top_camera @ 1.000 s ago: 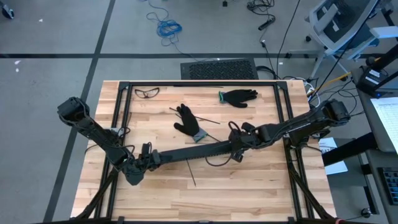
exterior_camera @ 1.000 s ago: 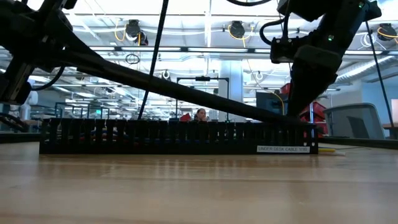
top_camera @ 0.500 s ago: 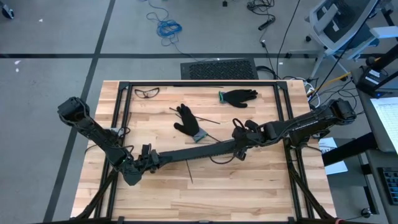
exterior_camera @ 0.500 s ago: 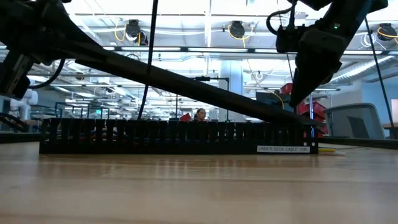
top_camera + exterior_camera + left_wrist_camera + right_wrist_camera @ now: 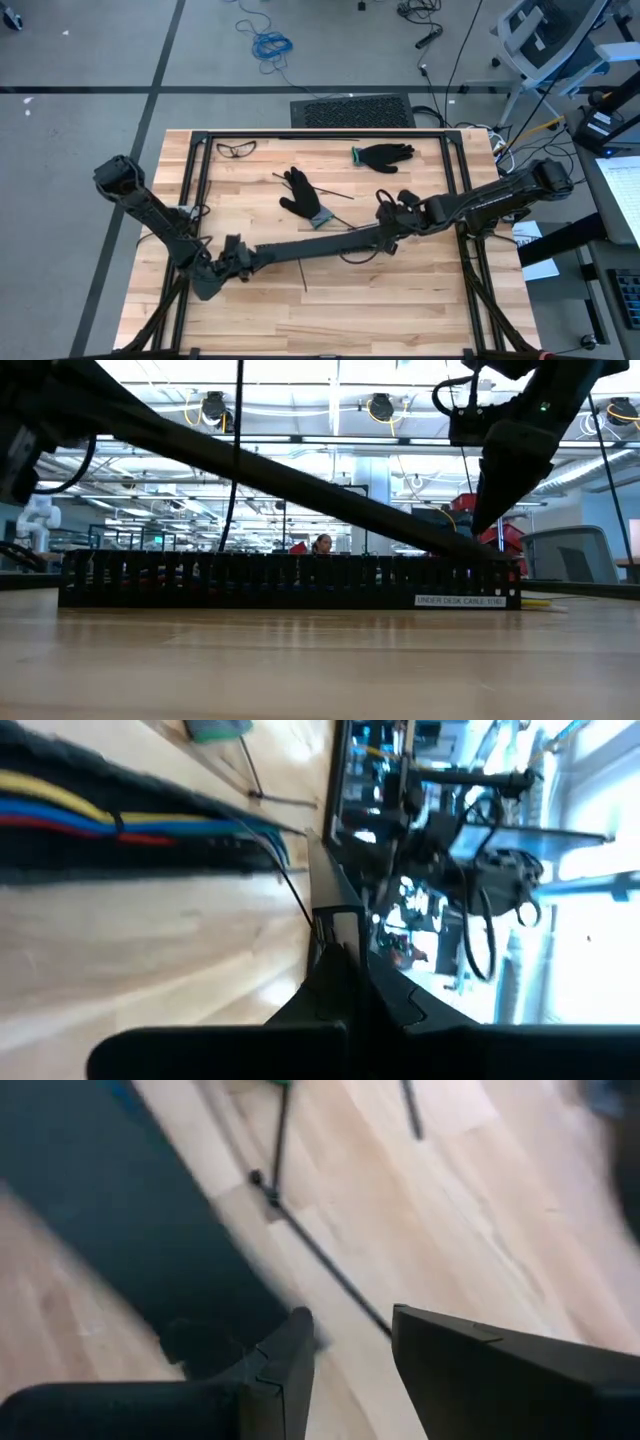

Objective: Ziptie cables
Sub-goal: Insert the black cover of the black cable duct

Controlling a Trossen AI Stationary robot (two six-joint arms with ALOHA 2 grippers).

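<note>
Nearest the front edge of the worktop (image 5: 330, 310), just short of the long black slotted strip (image 5: 310, 245), a thin black ziptie (image 5: 303, 276) lies loose on the wood. The strip itself — a cable raceway labelled for under-desk use — runs slantwise across the middle, and everything else sits around it.

At the strip's left end the left gripper (image 5: 228, 262) is pinched fully shut well above it, on the raised end of its long black cover. It looks to be holding that end up off the strip. From its wrist camera the cables (image 5: 130, 815) show plainly: yellow, blue, red and green wires laid side by side along the channel of the strip, with a thin dark band across them at one spot.

At the strip's right end the right gripper (image 5: 392, 226) hangs over the worktop with its fingers partly apart; nothing sits between them in its own camera, only the strip's dark flank and a ziptie lying on the wood. A loop of dark cord (image 5: 358, 256) curls on the near side of that end. My guess is that this arm is hunting for a ziptie while the other holds up the cover.

Behind the strip lie a black glove (image 5: 303, 195) and another ziptie (image 5: 322, 189); farther back still — near the rear rail — a second glove (image 5: 385, 155) and a pair of safety glasses (image 5: 236, 148).
</note>
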